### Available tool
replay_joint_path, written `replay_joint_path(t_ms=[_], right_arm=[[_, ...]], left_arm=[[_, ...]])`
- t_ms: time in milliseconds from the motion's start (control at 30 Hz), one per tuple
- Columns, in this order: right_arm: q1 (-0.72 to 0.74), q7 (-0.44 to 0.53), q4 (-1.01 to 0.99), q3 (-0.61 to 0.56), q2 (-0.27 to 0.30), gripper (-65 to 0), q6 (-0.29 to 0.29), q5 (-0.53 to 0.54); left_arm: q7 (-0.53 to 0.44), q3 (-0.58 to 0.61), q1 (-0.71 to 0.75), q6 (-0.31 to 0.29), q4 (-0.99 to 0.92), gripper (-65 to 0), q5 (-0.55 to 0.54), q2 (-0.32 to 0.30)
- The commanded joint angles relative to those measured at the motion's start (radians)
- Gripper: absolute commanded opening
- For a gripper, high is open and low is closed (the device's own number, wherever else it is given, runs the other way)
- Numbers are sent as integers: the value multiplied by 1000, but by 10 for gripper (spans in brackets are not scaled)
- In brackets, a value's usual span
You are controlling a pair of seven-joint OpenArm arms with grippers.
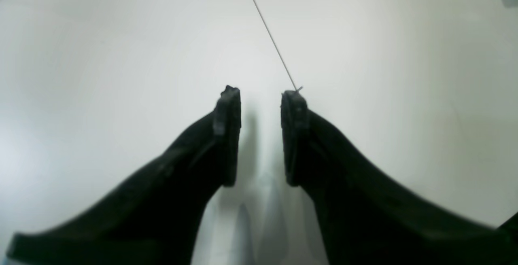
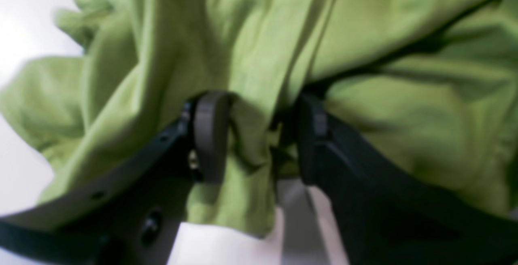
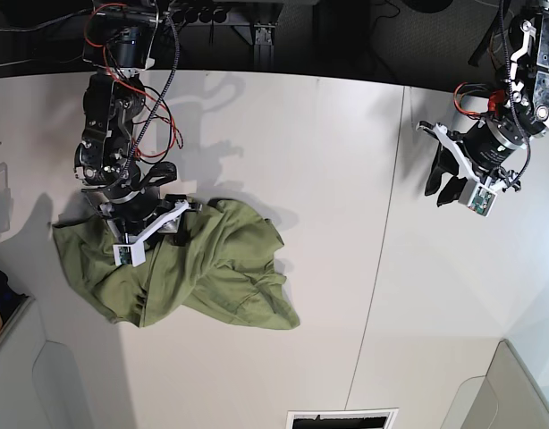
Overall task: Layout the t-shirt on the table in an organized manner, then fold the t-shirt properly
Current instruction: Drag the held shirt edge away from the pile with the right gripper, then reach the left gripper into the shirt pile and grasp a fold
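We see t-shirt (image 3: pixel 181 268) bunched lower left of base view, right gripper (image 2: pixel 255 135) pinching fold; left gripper (image 1: pixel 261 135) half-open, empty, far right over table (image 3: pixel 328 179).

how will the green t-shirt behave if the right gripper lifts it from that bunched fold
Likely floppy: the t-shirt lies crumpled in soft folds on the table, so it should drape and hang rather than hold shape. Probably light, being thin cloth. With fabric bunched between the right gripper fingers, it may lift unevenly, the rest dragging behind.
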Motion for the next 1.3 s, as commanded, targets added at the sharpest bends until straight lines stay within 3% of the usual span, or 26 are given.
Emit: replay_joint_path(t_ms=[0, 67, 200, 233, 533, 733, 867, 1000, 1133, 1167, 1267], right_arm=[[22, 18, 9, 1, 0, -385, 4, 6], [22, 18, 10, 1, 0, -441, 4, 16], [22, -2, 43, 1, 0, -642, 12, 29], [21, -21, 60, 1, 0, -650, 12, 29], [-35, -253, 355, 1, 1, -650, 11, 55], [-265, -301, 660, 1, 0, -650, 0, 55], [-461, -301, 837, 8, 0, -650, -4, 53], [-611, -300, 947, 43, 0, -650, -19, 51], [-682, -300, 953, 72, 0, -650, -18, 51], [-693, -300, 951, 73, 0, -629, -19, 51], [-706, -301, 948, 73, 0, -462, -19, 60]], left_arm=[[-25, -8, -5, 0, 14, -447, -7, -14], [-25, -8, -5, 0, 14, -447, -7, -14], [-25, -8, -5, 0, 14, -447, -6, -14], [-25, -8, -5, 0, 14, -447, -6, -14], [-26, -8, -8, 0, 14, -447, -7, -14], [-24, -8, -87, -26, 14, -446, -12, -14], [-2, 4, -164, -32, 14, -395, -82, -14], [-2, 117, -254, -56, 14, -392, -95, -14], [-6, 303, -359, -55, 12, -392, -22, 14], [-9, 346, -383, -54, 7, -392, 7, 31], [-29, 466, -460, -13, -45, -392, 71, 90]])
